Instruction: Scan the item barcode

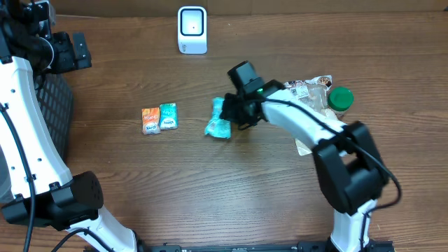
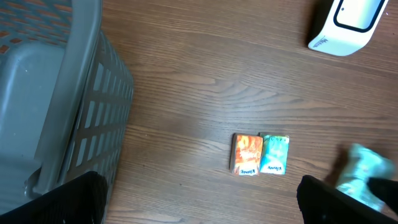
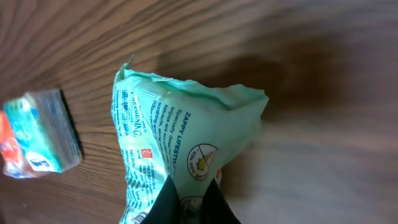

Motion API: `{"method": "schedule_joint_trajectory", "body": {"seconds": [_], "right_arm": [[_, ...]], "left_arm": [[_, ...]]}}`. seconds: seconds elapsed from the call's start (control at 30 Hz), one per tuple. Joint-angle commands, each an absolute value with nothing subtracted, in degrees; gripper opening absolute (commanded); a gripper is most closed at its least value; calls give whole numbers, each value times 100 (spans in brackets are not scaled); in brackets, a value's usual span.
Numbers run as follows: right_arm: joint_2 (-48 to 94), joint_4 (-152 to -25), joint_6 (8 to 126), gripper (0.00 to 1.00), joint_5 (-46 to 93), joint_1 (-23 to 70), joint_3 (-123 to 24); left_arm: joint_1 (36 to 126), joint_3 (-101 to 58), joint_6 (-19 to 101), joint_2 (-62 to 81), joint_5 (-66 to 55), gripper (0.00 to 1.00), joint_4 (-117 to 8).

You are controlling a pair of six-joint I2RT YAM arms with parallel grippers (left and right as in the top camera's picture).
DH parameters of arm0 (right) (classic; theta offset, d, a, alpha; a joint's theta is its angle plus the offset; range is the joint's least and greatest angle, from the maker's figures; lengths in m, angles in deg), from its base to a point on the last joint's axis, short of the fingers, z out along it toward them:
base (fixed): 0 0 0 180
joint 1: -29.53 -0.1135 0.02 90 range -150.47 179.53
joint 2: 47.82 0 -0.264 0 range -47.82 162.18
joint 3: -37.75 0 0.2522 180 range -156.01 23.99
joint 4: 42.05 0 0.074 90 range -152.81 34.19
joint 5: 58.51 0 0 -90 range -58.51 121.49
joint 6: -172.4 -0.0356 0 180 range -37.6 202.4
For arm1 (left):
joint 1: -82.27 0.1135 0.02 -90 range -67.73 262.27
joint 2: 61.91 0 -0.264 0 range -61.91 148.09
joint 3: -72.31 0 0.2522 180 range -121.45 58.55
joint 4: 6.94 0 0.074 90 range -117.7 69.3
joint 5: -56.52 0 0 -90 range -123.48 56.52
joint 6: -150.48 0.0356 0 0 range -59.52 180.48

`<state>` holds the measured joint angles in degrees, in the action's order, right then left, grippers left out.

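Observation:
A mint-green wipes packet lies near the table's middle. My right gripper is shut on it, the two black fingers pinching a fold of its wrapper. No barcode shows on the printed side facing the right wrist camera. The white barcode scanner stands at the back of the table. My left gripper is open with nothing between its fingers, high over the table's left side near the basket.
An orange and a teal tissue pack lie side by side left of the packet. A grey basket stands at the left edge. A green-capped jar and clear bags sit at the right.

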<state>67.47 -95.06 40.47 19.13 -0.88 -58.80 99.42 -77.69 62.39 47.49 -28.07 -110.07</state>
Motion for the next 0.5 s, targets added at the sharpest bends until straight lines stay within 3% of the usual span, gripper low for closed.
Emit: {"method": "schedule_joint_trajectory", "body": {"seconds": [0.0, 0.03, 0.1, 0.13, 0.23, 0.47], "right_arm": [[6445, -9656, 3241, 4, 1943, -180, -5871], [6447, -9667, 3516, 14, 1828, -248, -5862], [6447, -9818, 4292, 69, 1795, -374, -5862], [6447, -9952, 4618, 84, 1795, -398, -5875], [6447, -10352, 5380, 90, 1795, -355, -5967], [6445, -10240, 8320, 87, 1845, 373, -6450]], "left_arm": [[9951, -7881, 6327, 4653, -2768, 100, -11004], [9951, -7881, 6327, 4653, -2768, 100, -11004], [9951, -7881, 6327, 4653, -2768, 99, -11004], [9951, -7881, 6327, 4655, -2768, 100, -11004], [9951, -7881, 6327, 4653, -2768, 100, -11004], [9951, -7881, 6327, 4653, -2768, 99, -11004]]}}
